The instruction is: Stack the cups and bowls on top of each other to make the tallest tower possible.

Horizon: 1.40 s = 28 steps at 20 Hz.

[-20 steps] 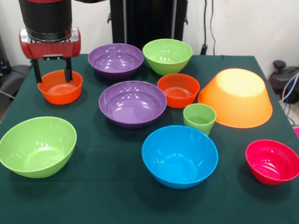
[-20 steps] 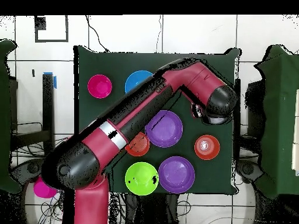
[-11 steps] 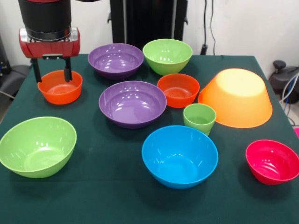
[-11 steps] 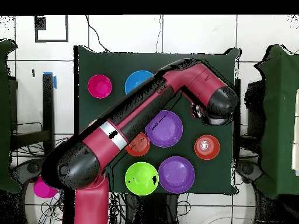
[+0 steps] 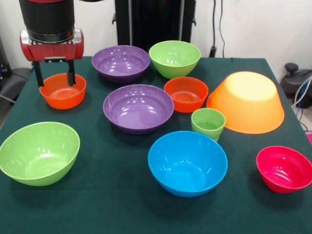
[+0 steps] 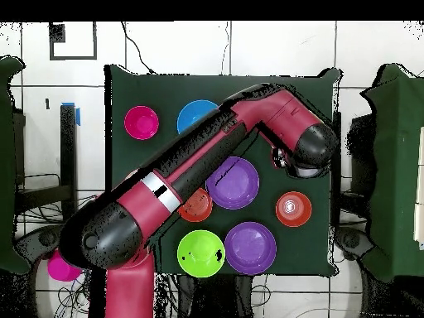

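Observation:
My gripper (image 5: 54, 78) hangs open at the table's left, its two fingers high up on the near side of a small orange-red bowl (image 5: 62, 91), holding nothing. One light-green cup (image 5: 208, 124) stands upright between the blue bowl (image 5: 187, 162) and the overturned orange-yellow bowl (image 5: 247, 101). All other bowls stand apart and upright: two purple (image 5: 121, 62) (image 5: 138, 107), two light green (image 5: 174, 57) (image 5: 39, 152), a second orange-red (image 5: 185, 93) and a pink-red (image 5: 284, 168). In the overhead view the arm (image 6: 207, 166) covers several bowls.
Green cloth covers the table (image 5: 117, 209). Dark equipment stands behind the far edge, and cables hang at the back right. In the overhead view a pink-red bowl (image 6: 141, 122) and the blue bowl (image 6: 196, 116) lie at the side away from the base.

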Each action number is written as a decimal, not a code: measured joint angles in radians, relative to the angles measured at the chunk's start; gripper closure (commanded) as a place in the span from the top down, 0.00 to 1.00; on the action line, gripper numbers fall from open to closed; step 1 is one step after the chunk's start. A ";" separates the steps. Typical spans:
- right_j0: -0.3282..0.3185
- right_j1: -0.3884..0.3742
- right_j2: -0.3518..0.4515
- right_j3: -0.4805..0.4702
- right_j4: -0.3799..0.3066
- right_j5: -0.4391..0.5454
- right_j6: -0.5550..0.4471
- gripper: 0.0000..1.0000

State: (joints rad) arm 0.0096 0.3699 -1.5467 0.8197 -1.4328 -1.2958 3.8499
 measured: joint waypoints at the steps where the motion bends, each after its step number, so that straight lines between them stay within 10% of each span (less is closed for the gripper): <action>1: 0.000 0.000 0.000 0.000 0.001 0.000 0.000 1.00; 28: -0.007 -0.008 0.000 0.000 0.029 0.000 0.000 1.00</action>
State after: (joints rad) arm 0.0030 0.3621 -1.5467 0.8198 -1.4035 -1.2958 3.8499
